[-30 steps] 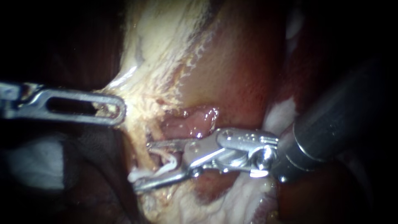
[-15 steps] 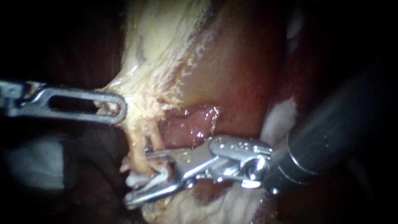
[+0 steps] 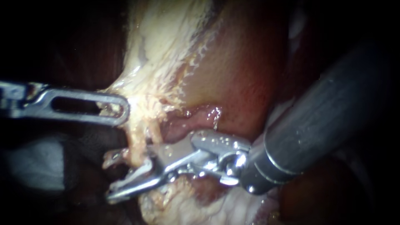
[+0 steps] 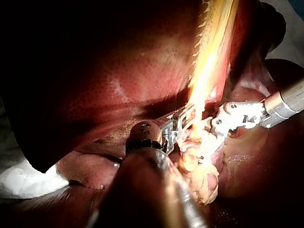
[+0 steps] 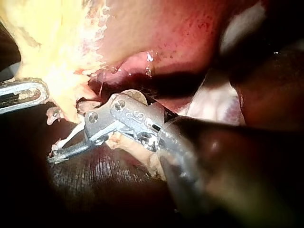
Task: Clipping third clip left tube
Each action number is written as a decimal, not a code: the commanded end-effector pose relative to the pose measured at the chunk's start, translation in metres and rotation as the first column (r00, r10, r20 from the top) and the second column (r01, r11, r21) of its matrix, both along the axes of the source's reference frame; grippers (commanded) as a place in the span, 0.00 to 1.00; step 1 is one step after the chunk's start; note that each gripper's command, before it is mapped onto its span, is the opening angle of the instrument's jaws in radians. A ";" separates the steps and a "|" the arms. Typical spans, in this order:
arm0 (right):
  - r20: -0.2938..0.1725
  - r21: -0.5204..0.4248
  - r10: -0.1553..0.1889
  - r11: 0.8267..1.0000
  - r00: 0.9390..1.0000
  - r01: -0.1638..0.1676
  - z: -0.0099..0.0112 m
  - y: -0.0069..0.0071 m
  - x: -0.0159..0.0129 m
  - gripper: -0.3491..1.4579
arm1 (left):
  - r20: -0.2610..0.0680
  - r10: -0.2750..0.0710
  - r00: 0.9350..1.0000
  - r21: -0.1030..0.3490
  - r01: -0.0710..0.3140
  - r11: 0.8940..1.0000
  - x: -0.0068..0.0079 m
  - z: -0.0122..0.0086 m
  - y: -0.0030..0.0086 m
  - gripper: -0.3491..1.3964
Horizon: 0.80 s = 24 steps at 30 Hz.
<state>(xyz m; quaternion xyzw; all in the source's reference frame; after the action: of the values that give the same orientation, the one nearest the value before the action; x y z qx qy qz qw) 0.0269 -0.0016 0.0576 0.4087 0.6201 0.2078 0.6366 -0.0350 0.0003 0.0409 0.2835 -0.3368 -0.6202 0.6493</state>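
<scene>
In the last second the dark-shafted right instrument (image 3: 130, 174) with two slim metal jaws had advanced along its own line. Its jaws now came around the pale yellowish tube (image 3: 135, 141) instead of stopping short of it (a good sign for placing the third clip). The jaws stood apart, one on each side of the tube, not yet pressed together. A thin white clip (image 3: 139, 168) lay along the lower jaw. Beyond the jaw tips, the silver left instrument (image 3: 121, 109) with a slotted jaw was clamped on the cream fatty tissue (image 3: 146, 104) from which the tube hung. Behind both was the reddish-brown liver (image 3: 237, 75).
</scene>
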 end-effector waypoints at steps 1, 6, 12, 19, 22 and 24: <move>-0.003 0.003 0.010 1.000 1.000 -0.010 -0.0003 0.0004 -0.0003 0.52 | 0.000 0.000 1.000 0.000 0.000 1.000 0.0000 0.0000 0.0000 0.00; -0.001 0.024 0.046 0.999 0.999 -0.046 -0.0011 0.0020 -0.0012 0.52 | 0.000 0.000 1.000 0.000 0.000 1.000 0.0000 0.0000 0.0000 0.00; 0.002 0.023 0.054 0.998 0.999 -0.054 -0.0010 0.0019 -0.0011 0.50 | -0.003 -0.003 1.000 -0.001 0.003 1.000 -0.0001 0.0000 0.0000 0.00; 0.039 0.096 0.068 0.993 0.997 -0.071 -0.0002 0.0013 -0.0030 0.00 | -0.003 -0.003 1.000 -0.002 0.003 1.000 -0.0001 -0.0001 -0.0001 0.00; 0.082 0.120 0.095 0.987 0.992 -0.104 0.0003 0.0018 -0.0040 0.00 | -0.003 -0.003 1.000 -0.002 0.003 1.000 -0.0002 0.0000 -0.0001 0.00; 0.094 0.118 0.090 0.988 0.991 -0.101 0.0007 0.0019 -0.0042 0.00 | -0.003 -0.003 1.000 -0.002 0.003 1.000 -0.0002 -0.0001 -0.0001 0.00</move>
<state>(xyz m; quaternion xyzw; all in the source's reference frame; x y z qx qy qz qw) 0.0227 0.0003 0.0585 0.4080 0.5919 0.2928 0.6305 -0.0352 0.0003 0.0408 0.2814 -0.3367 -0.6215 0.6490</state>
